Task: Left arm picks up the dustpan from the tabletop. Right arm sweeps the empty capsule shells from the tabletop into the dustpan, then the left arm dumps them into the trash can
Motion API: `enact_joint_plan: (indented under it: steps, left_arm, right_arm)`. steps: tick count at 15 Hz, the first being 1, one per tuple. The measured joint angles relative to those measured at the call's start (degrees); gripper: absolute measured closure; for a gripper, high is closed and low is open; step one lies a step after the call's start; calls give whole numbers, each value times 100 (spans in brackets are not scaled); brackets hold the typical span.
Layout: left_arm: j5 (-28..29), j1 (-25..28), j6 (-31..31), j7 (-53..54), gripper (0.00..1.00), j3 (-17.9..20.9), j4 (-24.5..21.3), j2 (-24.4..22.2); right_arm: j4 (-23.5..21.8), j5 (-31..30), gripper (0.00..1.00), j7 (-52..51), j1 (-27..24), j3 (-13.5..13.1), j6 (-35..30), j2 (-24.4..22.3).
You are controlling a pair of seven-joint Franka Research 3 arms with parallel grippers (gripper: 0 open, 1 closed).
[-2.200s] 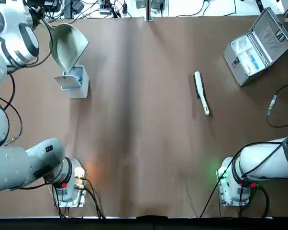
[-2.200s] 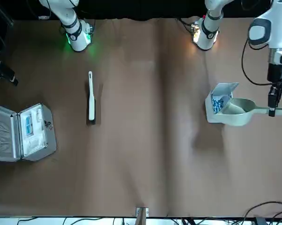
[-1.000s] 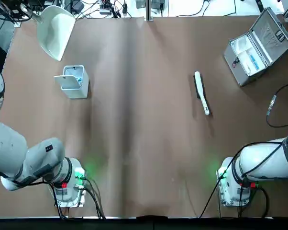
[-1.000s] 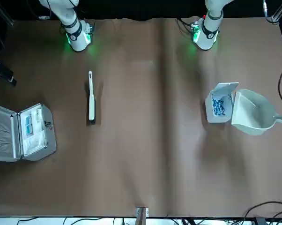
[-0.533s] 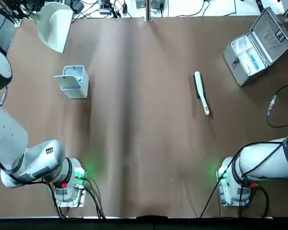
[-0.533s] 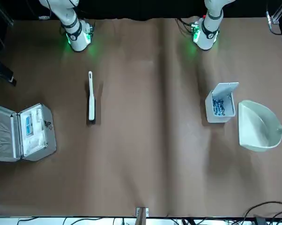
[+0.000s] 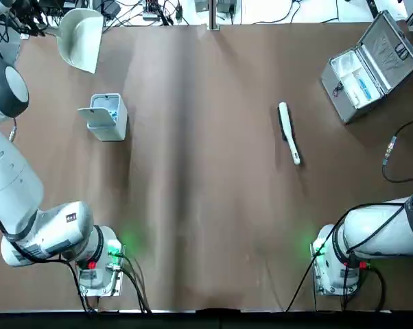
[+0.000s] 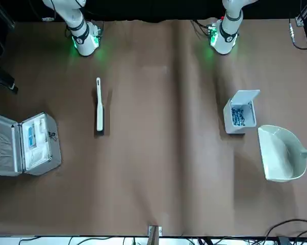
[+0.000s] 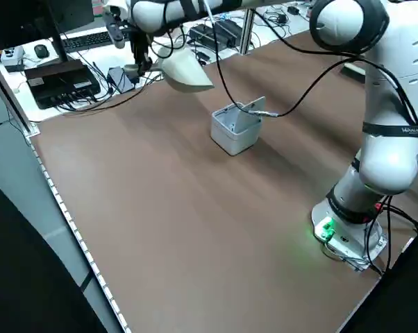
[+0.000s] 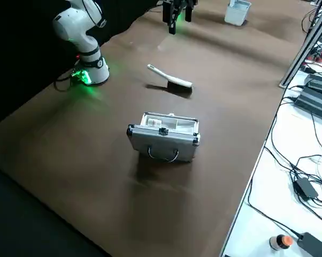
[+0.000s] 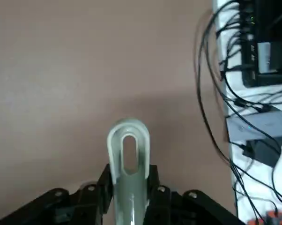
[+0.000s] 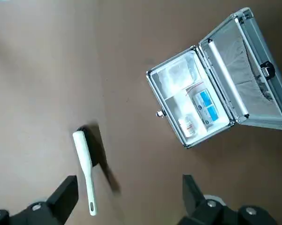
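On the brown bench (image 7: 213, 205), my left jaws (image 11: 130, 199) grip the dustpan (image 8: 283, 155) beside the trash can (image 8: 239, 113); my right jaws (image 12: 130, 190), parked near the brush (image 12: 86, 171), stand open.

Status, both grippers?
Left gripper: shut on dustpan, beyond the bin. Shells in trash can. Right gripper: open, empty.

Dustpan (image 8: 284, 154) handle: end cut off at front view's edge. Capsule shells (image 8: 238, 117) in trash can (image 8: 239, 112): too small to count.
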Motion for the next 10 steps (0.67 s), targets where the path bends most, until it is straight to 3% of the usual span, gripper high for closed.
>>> enact_joint_plan:
  steps: [10]
  left_arm:
    - [236, -4, -3, 132, 67, 86, 559, 830]
  right_arm:
    - [0, 1, 2, 0, 0, 0, 0, 0]
